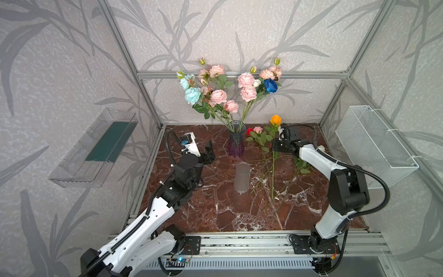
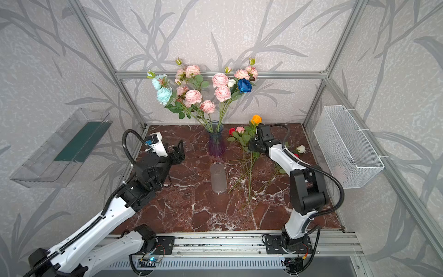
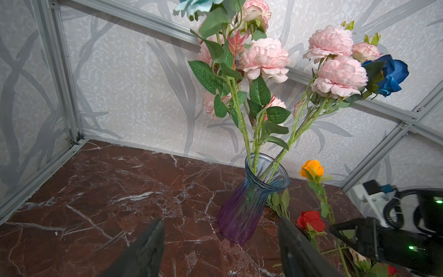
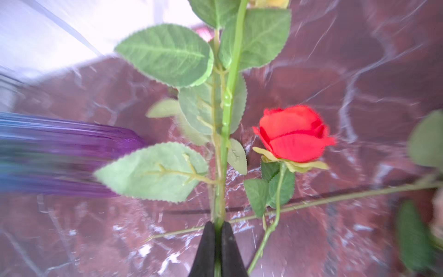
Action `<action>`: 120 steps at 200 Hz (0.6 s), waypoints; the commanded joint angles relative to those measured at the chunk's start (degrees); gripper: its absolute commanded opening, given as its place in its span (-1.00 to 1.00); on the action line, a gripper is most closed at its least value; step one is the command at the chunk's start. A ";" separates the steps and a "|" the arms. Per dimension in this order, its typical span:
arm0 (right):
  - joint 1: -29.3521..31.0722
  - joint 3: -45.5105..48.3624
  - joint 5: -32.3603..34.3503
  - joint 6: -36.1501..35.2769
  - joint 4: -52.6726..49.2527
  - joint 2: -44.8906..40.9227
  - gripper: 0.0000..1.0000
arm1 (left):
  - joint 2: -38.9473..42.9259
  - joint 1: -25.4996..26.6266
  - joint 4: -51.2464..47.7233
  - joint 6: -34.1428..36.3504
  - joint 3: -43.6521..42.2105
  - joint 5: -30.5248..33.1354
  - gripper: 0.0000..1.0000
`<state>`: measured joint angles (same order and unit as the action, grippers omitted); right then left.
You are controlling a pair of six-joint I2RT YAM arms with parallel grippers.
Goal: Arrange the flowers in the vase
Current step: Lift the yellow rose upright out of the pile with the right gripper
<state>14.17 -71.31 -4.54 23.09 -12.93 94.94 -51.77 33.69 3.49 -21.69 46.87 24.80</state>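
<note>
In both top views the vase [image 1: 236,144] stands upright at the back of the counter [image 1: 203,211]. It holds most of the flowers [image 1: 245,80] — frilly pink heads, two pale turquoise ones and a blue rose [image 1: 271,85] fanning out above its rim. Just right of it we see the right fingers [image 1: 275,145] clamped on an orange rose [image 1: 275,120]; its head rises above them and its long stalk runs down toward the front of the counter. A red rose [image 1: 249,131] and a pink rose [image 1: 258,129] lie near the vase's foot, with more loose stalks crossing on the counter. A frosted cylinder [image 1: 242,177] stands upright in front of the vase. The left fingers [image 2: 178,148] stand apart, holding nothing, left of the vase [image 2: 216,144] and clear of it.

From the left wrist we look between the two spread left fingers [image 3: 148,247] at the vase [image 3: 249,203]: ribbed glass, blue at the neck, purple at the foot, green stalks in its mouth. The orange rose [image 3: 311,169] stands up beyond it, and the red rose [image 3: 311,220] sits low beside it.

From the right wrist the right fingers [image 4: 206,247] are pressed together on the orange rose's stem [image 4: 225,124] — leaves spread to both sides. The red rose [image 4: 293,133] lies on the counter just beside that stem, and the vase [image 4: 67,153] shows as a blurred purple shape nearby.
</note>
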 commanded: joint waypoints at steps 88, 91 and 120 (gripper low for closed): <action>11.00 20.37 12.55 -3.18 24.49 -43.87 -0.95 | 2.46 1.03 3.15 -2.27 -0.38 -3.23 0.49; 11.79 20.19 12.95 -3.34 24.95 -44.38 -0.95 | 2.46 1.05 3.19 -2.36 -0.46 -3.45 0.49; 19.41 16.14 13.55 -6.03 31.60 -43.14 -0.95 | 1.78 1.18 3.28 -3.34 -0.38 -5.19 0.50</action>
<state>29.04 -51.92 6.26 20.75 9.82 49.78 -50.22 34.46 5.13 -23.18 46.85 21.37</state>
